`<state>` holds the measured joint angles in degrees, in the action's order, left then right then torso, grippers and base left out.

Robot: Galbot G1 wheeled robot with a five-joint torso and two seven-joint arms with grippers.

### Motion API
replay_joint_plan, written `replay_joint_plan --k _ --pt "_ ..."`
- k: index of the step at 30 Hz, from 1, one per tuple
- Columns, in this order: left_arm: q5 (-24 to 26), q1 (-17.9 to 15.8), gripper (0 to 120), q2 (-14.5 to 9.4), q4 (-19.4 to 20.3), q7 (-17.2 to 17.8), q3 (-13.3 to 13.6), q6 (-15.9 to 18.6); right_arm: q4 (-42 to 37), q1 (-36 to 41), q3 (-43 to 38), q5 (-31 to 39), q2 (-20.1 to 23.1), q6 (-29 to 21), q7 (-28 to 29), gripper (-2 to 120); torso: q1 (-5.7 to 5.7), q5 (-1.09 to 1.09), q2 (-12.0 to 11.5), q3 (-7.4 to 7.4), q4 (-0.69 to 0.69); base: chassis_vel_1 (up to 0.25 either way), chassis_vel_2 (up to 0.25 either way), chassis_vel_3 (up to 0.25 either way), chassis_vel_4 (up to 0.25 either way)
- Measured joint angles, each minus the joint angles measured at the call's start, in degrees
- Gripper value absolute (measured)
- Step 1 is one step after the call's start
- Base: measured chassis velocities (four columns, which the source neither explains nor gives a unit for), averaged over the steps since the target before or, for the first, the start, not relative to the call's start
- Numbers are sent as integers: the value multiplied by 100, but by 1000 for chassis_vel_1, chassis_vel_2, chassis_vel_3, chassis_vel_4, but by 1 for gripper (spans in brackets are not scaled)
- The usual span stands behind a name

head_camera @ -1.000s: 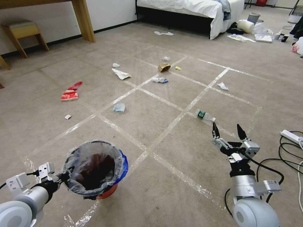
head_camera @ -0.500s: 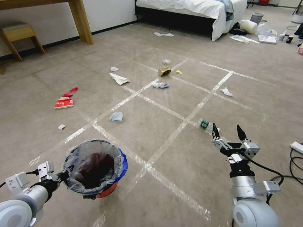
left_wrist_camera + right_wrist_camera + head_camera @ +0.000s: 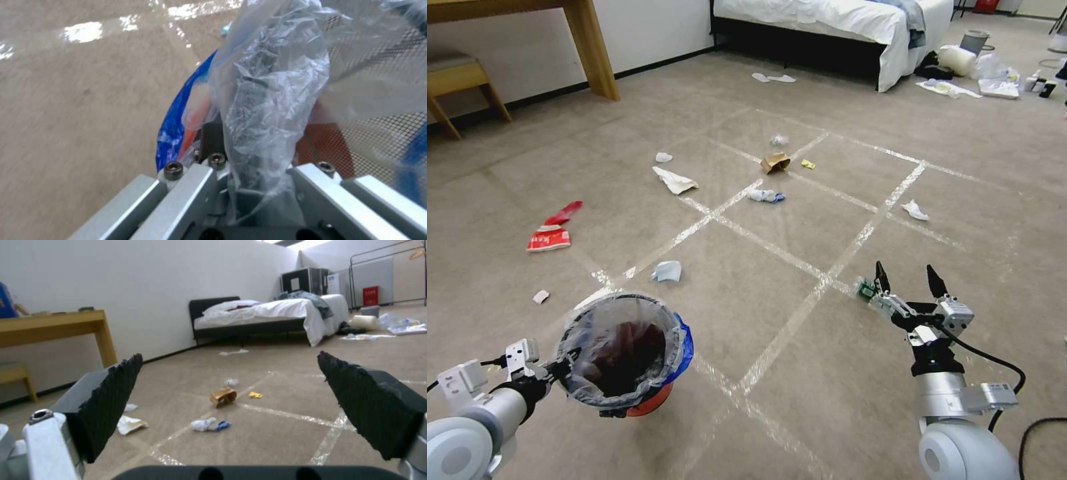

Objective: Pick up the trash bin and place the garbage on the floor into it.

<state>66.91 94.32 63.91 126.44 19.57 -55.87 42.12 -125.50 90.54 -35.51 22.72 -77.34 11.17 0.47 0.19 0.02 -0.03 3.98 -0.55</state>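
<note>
Low on my left side, my left gripper (image 3: 554, 369) is clamped on the rim of the trash bin (image 3: 624, 357), one finger inside and one outside, pinching the clear liner (image 3: 267, 100). Bin: upright, clear of the carpet (image 3: 800, 393), mouth open upward. Contents: a dark reddish mass under the crumpled liner; I cannot tell what it is.

Right gripper (image 3: 908, 280): held forward over the floor on my right side, black fingertips (image 3: 111, 396) spread wide apart, nothing between them. A clear plastic bottle with a green label (image 3: 865, 289) lies on the carpet just beside its left fingertip, partly hidden by the finger.

Garbage, itemised, all on the carpet ahead of both grippers:
- pale blue-white wad (image 3: 667, 271), nearest the bin, just beyond its rim;
- small white scrap (image 3: 541, 297), left of the bin;
- red snack wrappers (image 3: 552, 229), farther left;
- white paper sheet (image 3: 674, 180) with a small white wad (image 3: 663, 157) behind it;
- white and blue wad (image 3: 764, 195), on a tape line;
- brown cardboard carton (image 3: 775, 161), a clear wad (image 3: 779, 140) behind it, a tiny yellow wrapper (image 3: 808, 164) just beside it;
- white tissue (image 3: 915, 211), well ahead of the right gripper.
</note>
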Motion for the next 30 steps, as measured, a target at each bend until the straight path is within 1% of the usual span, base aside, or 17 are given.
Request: replay_joint_plan --k 1,13,16,18,20,23,26,30 --pt "0 -9 1 -7 -18 0 0 0 0 0 -3 -3 -3 1 0 100 -1 -3 0 -1 0 -240 237 245 -195" --pt "2 -24 1 -23 -53 0 2 0 5 29 -17 -60 -18 12 8 100 -1 -1 0 0 0 -211 221 207 -213" --pt "1 -15 1 -24 -53 0 -1 0 7 45 -17 -77 -21 27 11 100 -1 -4 0 -1 -1 -183 191 203 -188" --pt "-3 -12 1 -22 -52 0 -4 1 10 45 -17 -79 -21 29 12 100 -1 1 0 0 1 -188 187 189 -174" --pt "-6 -14 1 -18 -53 0 -4 1 11 41 -17 -79 -20 29 13 100 -1 -3 0 -1 0 -190 184 182 -173" --pt "-12 -20 1 -16 -64 0 -3 2 20 20 -12 -79 -19 30 19 100 -1 0 0 0 0 -182 192 164 -187" --pt "-13 -30 1 -16 -73 0 -3 2 28 6 -5 -79 -19 25 31 100 -1 -3 0 0 -1 -195 176 188 -174" --pt "-15 -40 1 -16 -76 0 -5 1 57 -15 5 -82 -19 29 30 100 -1 0 0 0 1 -164 179 168 -181"
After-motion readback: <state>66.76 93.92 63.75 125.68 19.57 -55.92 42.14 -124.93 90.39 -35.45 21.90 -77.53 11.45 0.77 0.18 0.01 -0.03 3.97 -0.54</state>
